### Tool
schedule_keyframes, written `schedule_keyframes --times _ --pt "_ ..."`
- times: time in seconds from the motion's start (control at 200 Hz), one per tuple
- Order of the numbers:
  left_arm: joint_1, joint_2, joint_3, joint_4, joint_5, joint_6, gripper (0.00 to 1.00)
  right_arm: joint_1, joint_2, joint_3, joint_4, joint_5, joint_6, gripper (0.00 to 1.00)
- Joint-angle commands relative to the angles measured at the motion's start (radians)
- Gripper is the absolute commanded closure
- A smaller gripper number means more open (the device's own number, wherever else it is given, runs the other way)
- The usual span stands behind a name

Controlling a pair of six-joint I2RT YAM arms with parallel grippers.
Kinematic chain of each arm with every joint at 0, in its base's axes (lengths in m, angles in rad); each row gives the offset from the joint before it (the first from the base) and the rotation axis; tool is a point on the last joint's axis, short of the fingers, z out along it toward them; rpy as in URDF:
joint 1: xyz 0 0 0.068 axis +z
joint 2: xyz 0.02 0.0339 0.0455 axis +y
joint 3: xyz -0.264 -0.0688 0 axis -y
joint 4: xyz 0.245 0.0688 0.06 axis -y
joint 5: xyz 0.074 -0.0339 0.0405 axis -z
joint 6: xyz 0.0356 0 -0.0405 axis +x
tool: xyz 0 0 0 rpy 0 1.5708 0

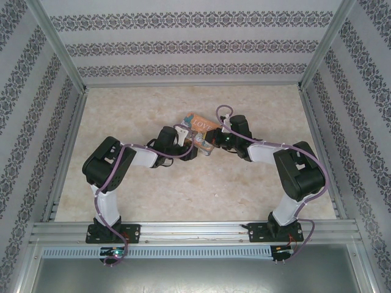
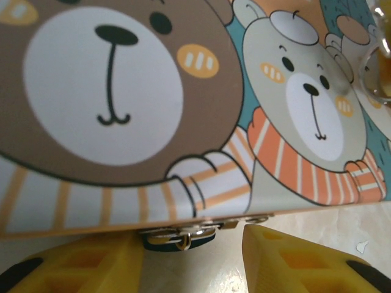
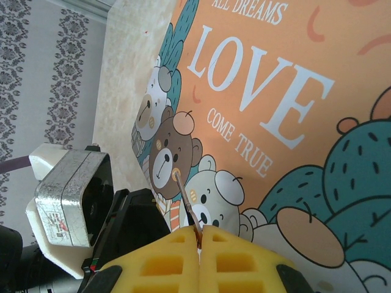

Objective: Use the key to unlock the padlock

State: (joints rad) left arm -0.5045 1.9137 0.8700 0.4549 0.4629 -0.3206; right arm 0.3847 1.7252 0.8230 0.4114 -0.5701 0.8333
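The orange "LOVE" tin box (image 1: 199, 124) lies mid-table between both arms. Its bear-printed side (image 2: 183, 122) stands close in front of the left wrist camera. The tiny teal padlock (image 2: 180, 239) with its silver shackle hangs at the box's lower edge. My left gripper (image 2: 192, 265) is open, its yellow fingers (image 2: 79, 265) standing either side of the padlock, just short of it. My right gripper (image 3: 200, 235) is shut on the key (image 3: 186, 196). The thin silver blade sticks out forward, its tip in front of the brown bear on the box (image 3: 263, 110).
The left arm's wrist camera housing (image 3: 67, 204) sits close to the left of the right gripper. Patterned walls and metal frame rails (image 1: 64, 152) enclose the marbled table (image 1: 195, 195). Open table lies in front of the box and behind it.
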Motion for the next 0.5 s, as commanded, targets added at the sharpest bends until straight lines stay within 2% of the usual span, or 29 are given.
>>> schedule_keyframes --times 0.0,0.265,0.495 --pt "-0.022 0.022 0.020 -0.058 0.001 0.009 0.55 0.017 -0.007 0.015 -0.037 -0.001 -0.022 1.00" --pt "-0.031 0.040 0.058 -0.118 -0.039 0.006 0.59 0.022 -0.012 0.021 -0.043 0.006 -0.024 1.00" --pt "-0.034 0.045 0.077 -0.135 -0.065 -0.003 0.66 0.029 -0.024 0.023 -0.048 0.006 -0.022 1.00"
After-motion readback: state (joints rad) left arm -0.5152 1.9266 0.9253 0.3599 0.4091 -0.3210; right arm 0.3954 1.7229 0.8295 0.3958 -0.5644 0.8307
